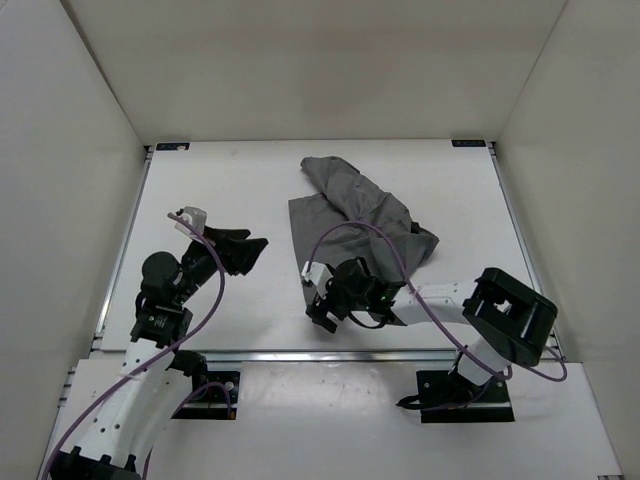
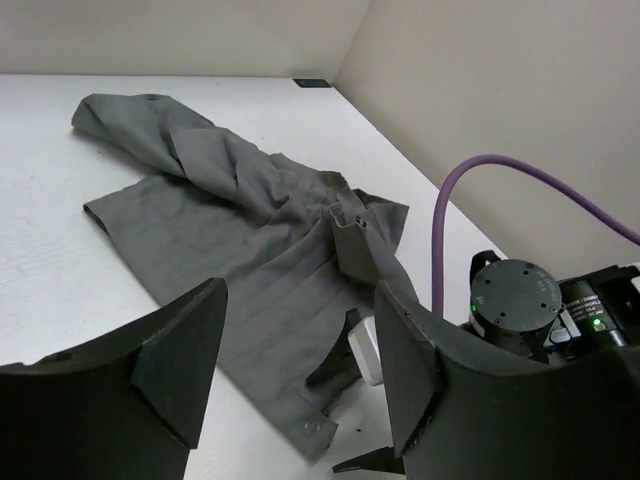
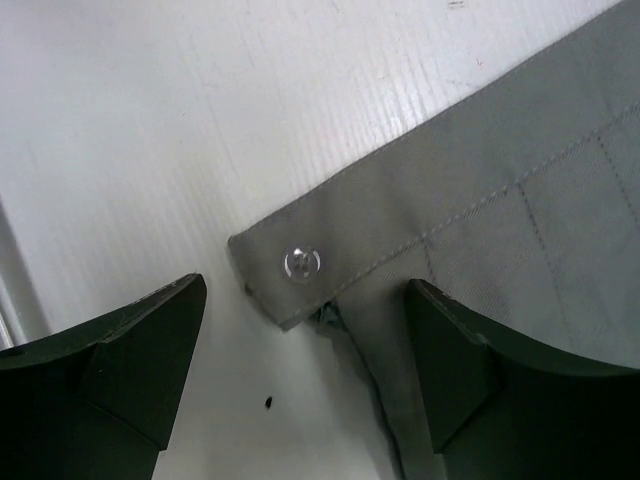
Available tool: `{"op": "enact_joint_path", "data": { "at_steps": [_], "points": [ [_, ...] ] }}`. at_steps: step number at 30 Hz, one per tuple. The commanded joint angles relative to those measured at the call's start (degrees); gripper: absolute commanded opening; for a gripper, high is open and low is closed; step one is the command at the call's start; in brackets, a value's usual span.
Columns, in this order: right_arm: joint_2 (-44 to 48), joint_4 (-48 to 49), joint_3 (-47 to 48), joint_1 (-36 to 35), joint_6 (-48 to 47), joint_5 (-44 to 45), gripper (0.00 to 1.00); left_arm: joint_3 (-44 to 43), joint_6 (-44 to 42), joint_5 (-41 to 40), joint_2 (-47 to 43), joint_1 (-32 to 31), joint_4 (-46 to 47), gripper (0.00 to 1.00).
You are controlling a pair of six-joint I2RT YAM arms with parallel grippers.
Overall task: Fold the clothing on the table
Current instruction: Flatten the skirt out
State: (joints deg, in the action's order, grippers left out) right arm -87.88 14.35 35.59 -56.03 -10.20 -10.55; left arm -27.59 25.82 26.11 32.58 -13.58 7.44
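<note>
The grey clothing (image 1: 355, 210) lies crumpled and partly spread on the white table (image 1: 220, 180), right of centre. Its near corner carries a small pale button (image 3: 302, 264). My right gripper (image 1: 320, 312) hovers low at that corner, open, and the corner hem (image 3: 330, 230) lies between its spread fingers without being pinched. My left gripper (image 1: 248, 250) is open and holds nothing, raised over bare table left of the garment. In the left wrist view, the clothing (image 2: 240, 220) lies beyond its open fingers (image 2: 190, 350), with the button corner (image 2: 318, 428) and the right gripper (image 2: 352, 410) beside it.
Tall white walls (image 1: 80, 120) enclose the table on three sides. Thin metal rails (image 1: 120, 260) run along its edges. Purple cables (image 1: 370, 235) loop over both arms, one passing above the garment. The right arm's elbow (image 1: 512, 312) sits at the near right. A dark speck (image 3: 269, 403) marks the table.
</note>
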Motion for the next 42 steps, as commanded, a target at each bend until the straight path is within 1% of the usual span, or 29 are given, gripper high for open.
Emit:
{"op": "enact_joint_path", "data": {
  "at_steps": [1,2,3,4,6,7,8,9,10,11,12,13,14,15,16,17,18,19,20,21,22,23,25,28,32,33,35,39,42],
  "points": [
    [-2.81,5.25,3.25,-0.22,-2.2,-0.62,0.78,-0.09,-2.7,-1.67,0.29,0.14,0.47,0.7],
    [-4.13,5.25,3.86,0.13,-2.02,-0.79,0.72,-0.35,-2.97,-2.02,0.55,0.22,0.55,0.68],
    [-4.84,4.99,4.22,0.04,-1.76,-0.88,0.7,-0.7,-3.15,-2.29,1.78,0.49,0.29,0.61],
    [-6.15,3.94,4.66,0.13,-0.97,-0.36,0.67,-1.58,-3.67,-1.77,2.66,0.75,-0.23,0.59],
    [-6.78,2.79,5.36,0.13,-0.26,-0.88,0.58,-2.11,-4.56,-2.02,5.21,1.28,0.29,0.62],
    [-7.22,2.09,5.28,0.22,0.17,-1.58,0.48,-2.03,-4.82,-2.64,6.35,1.8,1.08,0.68],
    [-7.4,1.74,5.19,0.22,0.61,-1.93,0.29,-2.29,-5.25,-2.64,7.84,1.72,1.61,0.7],
    [-6.96,0.86,4.49,0.39,1.23,-2.28,0.22,-2.64,-5.78,-2.55,8.81,2.07,1.61,0.7],
    [-6.7,-1.23,4.22,0.4,1.93,-3.42,0.06,-3.77,-6.48,-2.12,11.6,2.42,1.61,0.71],
    [-6.09,-2.12,4.66,0.74,2.28,-5.43,0.0,-4.48,-6.75,-1.77,13.2,2.86,1.09,0.71],
    [-5.21,-5.26,3.96,1.27,3.24,-6.58,0.0,-6.23,-7.36,-0.81,17.04,2.69,-0.66,0.75],
    [-4.68,-9.73,4.3,2.58,3.69,-11.64,0.0,-8.94,-7.8,0.6,21.69,2.42,-2.15,0.8],
    [-3.45,-13.69,4.31,3.2,5.26,-16.74,0.0,-11.49,-8.59,2.09,26.09,2.07,-3.21,0.77],
    [-1.88,-15.65,3.87,4.25,5.54,-20.18,0.0,-12.65,-8.86,2.89,28.4,1.37,-3.92,0.75],
    [1.01,-17.93,2.04,5.48,7.02,-21.87,0.0,-14.23,-9.38,3.59,31.81,0.58,-4.8,0.75],
    [2.78,-18.82,0.46,5.23,7.99,-21.89,0.0,-15.02,-9.39,3.51,35.07,0.4,-4.11,0.77],
    [6.28,-18.83,-2.08,5.14,8.61,-20.84,0.0,-15.29,-9.04,3.86,36.4,-0.82,-3.67,0.79],
    [8.05,-19.18,-4.37,5.4,9.92,-18.92,0.0,-15.12,-8.6,2.73,38.68,-1.0,-2.27,0.82],
    [11.73,-18.83,-5.78,5.58,12.02,-17.94,0.0,-15.47,-7.38,2.29,41.31,-1.35,-2.0,0.83],
    [15.16,-18.4,-7.97,7.15,13.35,-18.63,0.0,-15.91,-6.84,1.41,42.82,-1.27,-2.69,0.82],
    [17.1,-17.7,-10.26,7.77,14.4,-18.46,0.0,-17.65,-6.58,2.01,46.14,-1.27,-4.09,0.81],
    [20.69,-16.21,-12.02,8.47,15.72,-18.11,0.0,-19.5,-6.14,2.28,49.74,-1.27,-6.19,0.77],
    [25.54,-14.8,-13.53,8.83,16.26,-16.79,0.0,-21.78,-5.26,4.03,55.02,-1.53,-7.44,0.72],
    [27.14,-15.48,-13.54,10.14,16.52,-15.47,0.0,-25.57,-4.03,3.87,61.88,-2.5,-11.29,0.69],
    [27.84,-15.32,-13.53,9.8,16.44,-15.21,0.0,-25.67,-3.33,-3.59,64.97,-3.91,-12.98,0.67],
    [27.59,-15.23,-14.06,9.63,16.44,-15.21,0.0,-25.93,-3.67,-4.3,65.24,-4.52,-13.5,0.67],
    [28.37,-14.88,-14.49,9.45,16.53,-15.12,0.0,-27.07,-4.02,-9.3,66.56,-5.48,-15.25,0.67],
    [30.04,-14.7,-15.11,10.23,16.79,-15.99,0.0,-27.78,-3.24,-12.65,69.37,-6.54,-15.61,0.67],
    [31.45,-14.79,-15.82,10.24,16.88,-15.12,0.0,-27.43,-3.41,-15.82,69.73,-6.63,-14.39,0.7]
  ]
}}
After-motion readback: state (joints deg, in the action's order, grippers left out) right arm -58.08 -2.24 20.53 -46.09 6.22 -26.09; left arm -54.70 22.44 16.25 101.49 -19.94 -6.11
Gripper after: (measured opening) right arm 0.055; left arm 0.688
